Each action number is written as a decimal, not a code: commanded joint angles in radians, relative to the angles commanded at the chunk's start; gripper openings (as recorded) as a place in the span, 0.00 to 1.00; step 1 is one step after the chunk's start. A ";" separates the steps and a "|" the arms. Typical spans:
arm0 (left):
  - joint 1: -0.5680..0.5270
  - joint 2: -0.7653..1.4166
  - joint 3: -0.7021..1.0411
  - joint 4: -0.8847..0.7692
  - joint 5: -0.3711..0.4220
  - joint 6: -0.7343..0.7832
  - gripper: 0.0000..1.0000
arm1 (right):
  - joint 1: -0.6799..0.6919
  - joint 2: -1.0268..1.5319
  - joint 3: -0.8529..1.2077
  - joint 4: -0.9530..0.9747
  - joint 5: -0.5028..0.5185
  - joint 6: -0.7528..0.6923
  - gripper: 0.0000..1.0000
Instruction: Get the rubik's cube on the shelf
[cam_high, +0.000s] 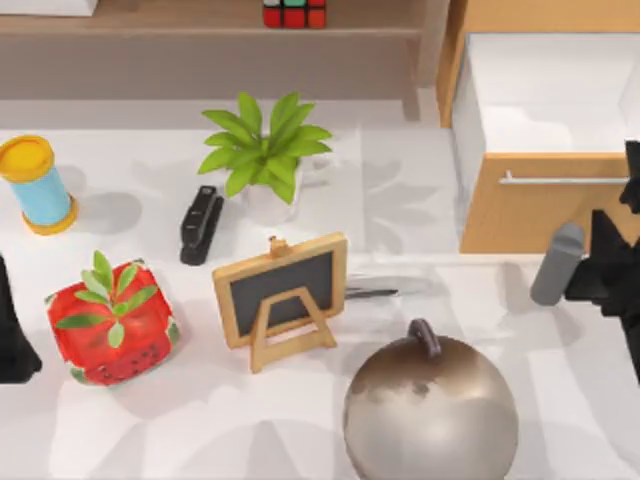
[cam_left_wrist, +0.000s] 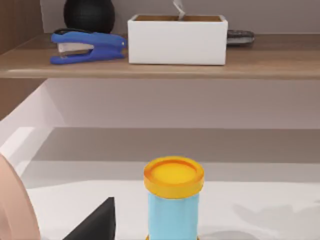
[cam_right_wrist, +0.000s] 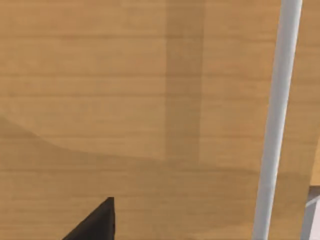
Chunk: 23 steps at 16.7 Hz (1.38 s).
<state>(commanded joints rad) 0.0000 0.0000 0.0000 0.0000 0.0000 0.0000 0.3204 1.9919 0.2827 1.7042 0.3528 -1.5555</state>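
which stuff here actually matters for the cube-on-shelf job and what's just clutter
Belongs to the job:
rubik's cube, already on the shelf
shelf, along the table's back edge

Just lying about:
potted plant
black stapler
small chalkboard easel
strawberry box
blue tube with yellow cap
round metal pot
open drawer cabinet

Both arms parked (table's edges)

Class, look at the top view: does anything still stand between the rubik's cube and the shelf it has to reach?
Nothing visible does. The rubik's cube already sits on the shelf's top board, at the back of the table. Both arms are low at the table's side edges, away from it.
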 joint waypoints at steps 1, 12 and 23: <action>0.000 0.000 0.000 0.000 0.000 0.000 1.00 | -0.006 0.001 0.012 -0.011 -0.006 0.000 1.00; 0.000 0.000 0.000 0.000 0.000 0.000 1.00 | -0.012 0.002 0.026 -0.024 -0.012 0.000 0.55; 0.000 0.000 0.000 0.000 0.000 0.000 1.00 | -0.012 0.002 0.026 -0.024 -0.012 0.000 0.00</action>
<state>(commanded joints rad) 0.0000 0.0000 0.0000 0.0000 0.0000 0.0000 0.3083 1.9940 0.3092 1.6799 0.3406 -1.5554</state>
